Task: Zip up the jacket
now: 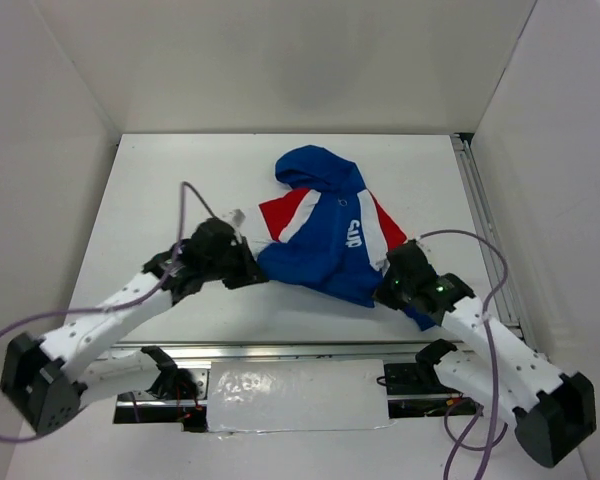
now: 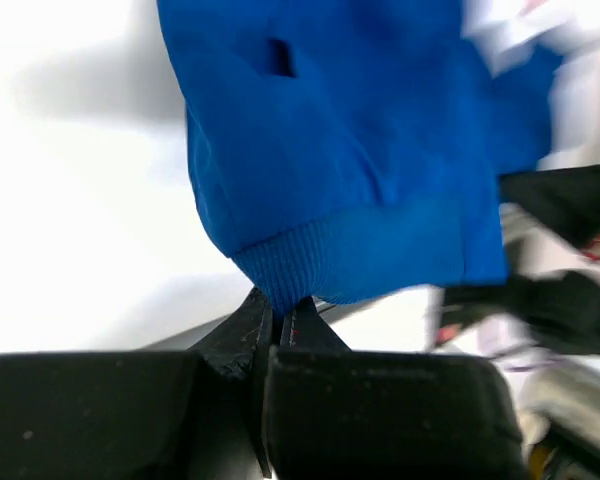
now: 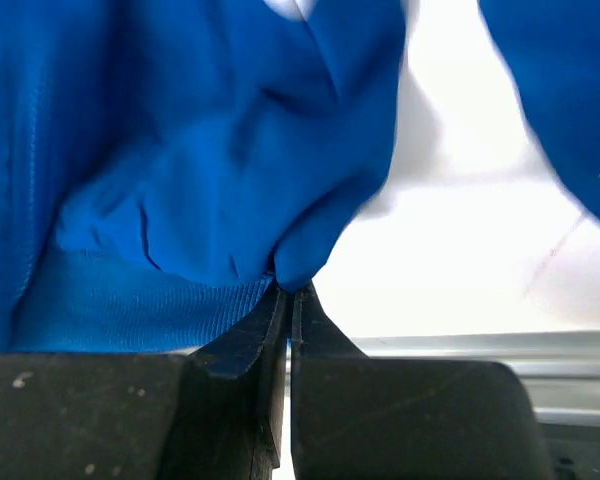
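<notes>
The royal-blue jacket (image 1: 325,235) with red and white chest panels lies crumpled in the middle of the white table (image 1: 160,190), hood toward the back. My left gripper (image 1: 252,272) is shut on the ribbed hem at the jacket's near left corner; the left wrist view shows the blue ribbing (image 2: 360,255) pinched between the fingertips (image 2: 278,305). At the jacket's near right corner my right gripper (image 1: 387,292) is shut on a fold of blue fabric (image 3: 230,180), pinched at the tips (image 3: 288,288). The zipper is hidden in the folds.
White walls enclose the table on three sides. A metal rail (image 1: 485,215) runs along the table's right edge, and another (image 1: 300,350) along the near edge by the arm bases. Purple cables (image 1: 185,205) loop over both arms.
</notes>
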Motion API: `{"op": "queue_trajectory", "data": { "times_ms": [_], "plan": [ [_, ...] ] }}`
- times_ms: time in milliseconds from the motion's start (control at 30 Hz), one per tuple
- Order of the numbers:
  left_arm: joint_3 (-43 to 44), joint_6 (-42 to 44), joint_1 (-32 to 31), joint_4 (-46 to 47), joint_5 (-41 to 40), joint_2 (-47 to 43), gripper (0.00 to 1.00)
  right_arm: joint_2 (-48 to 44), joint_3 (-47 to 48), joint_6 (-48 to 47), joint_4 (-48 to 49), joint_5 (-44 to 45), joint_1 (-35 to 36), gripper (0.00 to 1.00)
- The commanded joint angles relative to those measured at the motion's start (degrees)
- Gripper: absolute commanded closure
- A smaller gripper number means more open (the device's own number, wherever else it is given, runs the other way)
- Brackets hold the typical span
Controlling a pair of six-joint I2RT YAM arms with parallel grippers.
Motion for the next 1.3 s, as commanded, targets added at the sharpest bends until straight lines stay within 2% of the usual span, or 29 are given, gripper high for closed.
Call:
{"op": "queue_trajectory", "data": {
  "times_ms": [0, 33, 167, 300, 333, 367, 433, 467, 500, 533, 600, 633, 667, 767, 800, 1000, 1133, 1233, 1267],
  "plan": [
    [-2.8, 2.9, 5.5, 3.8, 7.1, -11.2, 1.00, -6.4, 6.6, -2.9, -7.2, 6.0, -3.2, 1.00],
    [-3.3, 3.4, 6.7, 3.6, 8.0, -14.9, 1.00, -8.1, 7.6, -3.0, -8.7, 5.6, -3.5, 1.00],
    [-8.7, -0.5, 7.1, -1.5, 7.5, -20.4, 1.00, -13.3, 8.0, -1.8, -14.1, 4.5, -4.7, 1.00],
    [-15.6, -6.6, 6.5, -7.6, 11.2, -23.4, 1.00, -11.5, 5.2, -0.1, -18.3, -2.2, -5.8, 1.00],
    [-17.5, -7.1, 5.6, -9.5, 12.2, -24.5, 0.94, -8.9, 4.0, 0.4, -18.8, -2.8, -6.1, 1.00],
    [-18.1, -8.0, 5.2, -10.7, 12.3, -25.1, 0.66, -7.5, 3.5, 0.7, -19.3, -2.9, -6.4, 0.89],
    [-18.7, -9.6, 3.8, -12.4, 12.2, -26.8, 0.47, -4.6, 2.6, 0.6, -18.2, -3.0, -6.5, 0.65],
    [-17.9, -9.9, 2.5, -14.3, 10.6, -27.7, 0.11, -3.9, 4.6, 1.1, -17.7, -1.8, -6.1, 0.43],
    [-17.3, -9.9, 2.5, -14.3, 10.6, -27.9, 0.10, -3.9, 4.6, 1.1, -17.7, -1.3, -6.1, 0.43],
    [-16.4, -9.8, 2.2, -14.6, 10.0, -27.9, 0.01, -4.0, 5.7, 0.8, -17.3, -1.0, -6.1, 0.35],
    [-14.2, -9.1, 1.5, -16.0, 7.1, -27.0, 0.01, -4.4, 9.1, -0.1, -16.4, 0.3, -6.0, 0.25],
    [-11.7, -8.5, 1.3, -16.0, 6.2, -26.4, 0.01, -4.4, 10.2, -0.7, -16.0, 1.5, -5.8, 0.23],
    [-10.6, -5.7, 1.2, -13.6, 5.3, -25.3, 0.01, -4.4, 11.0, -1.5, -15.2, 1.6, -5.8, 0.15],
    [-7.1, 0.2, 1.1, -6.8, 7.1, -19.2, 0.01, -2.0, 13.2, -3.8, -9.0, 0.9, -5.3, 0.12],
    [-5.5, 1.0, 1.1, -1.5, 9.4, -14.6, 0.01, -0.1, 13.2, -4.0, -7.4, 0.5, -4.8, 0.07],
    [0.5, 6.6, 1.2, 14.4, 19.7, 5.6, 0.01, 9.6, 11.3, -4.2, 7.0, -5.8, -3.1, 0.04],
    [5.1, 8.0, 3.0, 16.3, 21.8, 17.2, 0.01, 18.6, 13.4, -4.5, 10.1, -3.2, -4.3, 0.04],
    [7.6, 8.2, 5.3, 14.7, 18.7, 23.3, 0.01, 24.2, 14.2, -4.8, 11.6, -0.4, -6.5, 0.04],
    [7.7, 8.3, 7.3, 14.4, 18.4, 25.2, 0.01, 26.8, 13.7, -5.1, 12.9, -0.5, -9.2, 0.04]
  ]
}}
